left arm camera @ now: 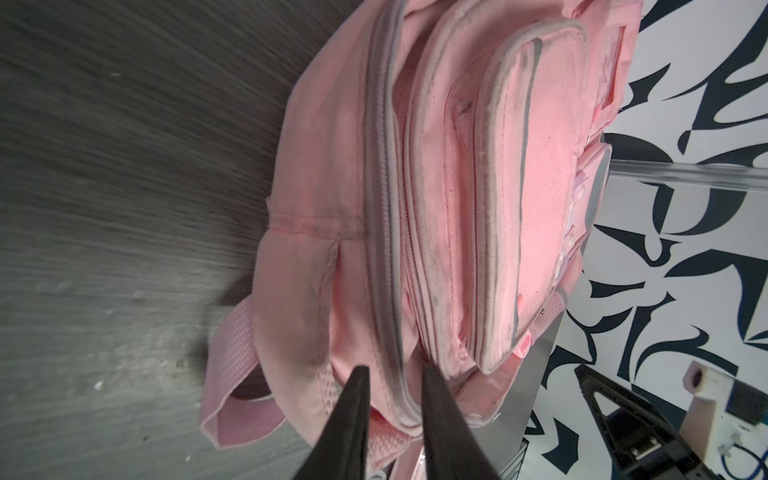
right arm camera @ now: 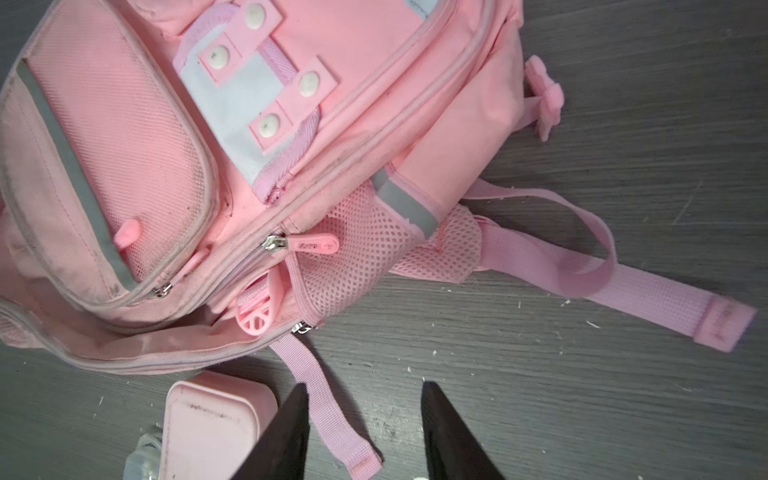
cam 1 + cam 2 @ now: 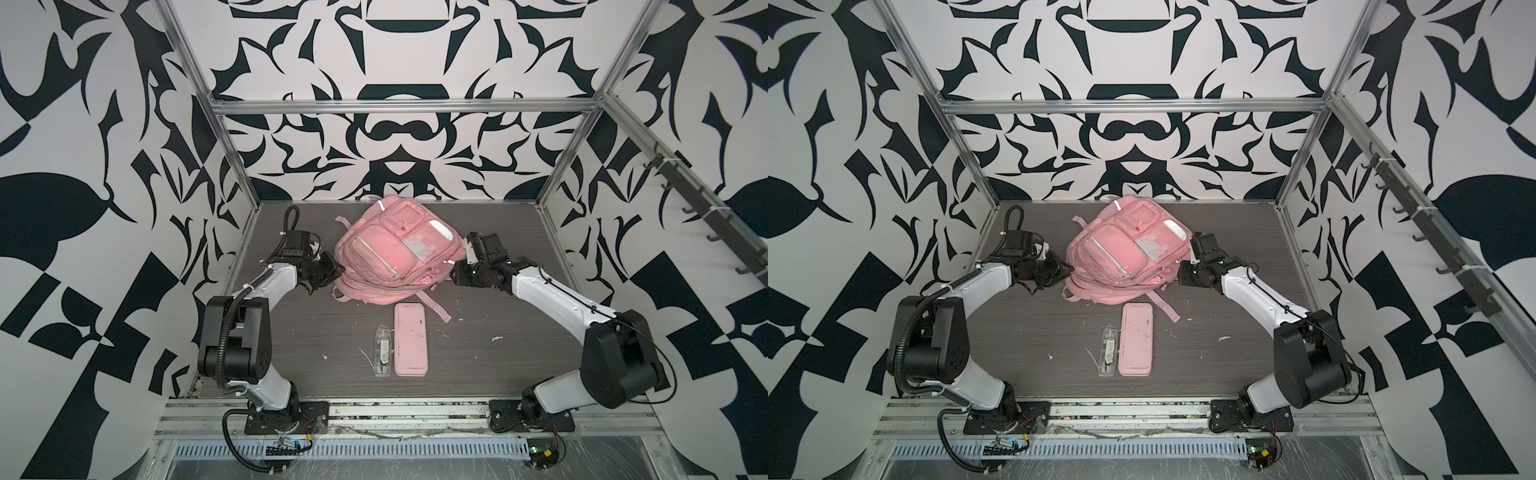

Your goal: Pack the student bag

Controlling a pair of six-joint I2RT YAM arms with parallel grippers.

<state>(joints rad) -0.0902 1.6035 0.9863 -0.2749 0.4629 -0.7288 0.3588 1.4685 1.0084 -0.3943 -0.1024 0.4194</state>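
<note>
Walls (image 3: 399, 50): white with a bold black abstract print on three sides. Aluminium frame (image 3: 399, 107) at the corners and across the back. Surface (image 3: 316, 316) is dark grey wood grain (white flecks all over). Black hook rail (image 3: 712, 214) past the surface's right edge.

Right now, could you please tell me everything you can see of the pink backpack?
The student bag is soft pink fabric, grubby at the seams, with zipped front pockets, a clear panel, silver strips and mesh side pockets. It lies front-up on the table, one compartment gaping, straps trailing. The left gripper, open, stands at its zip seam.
</note>
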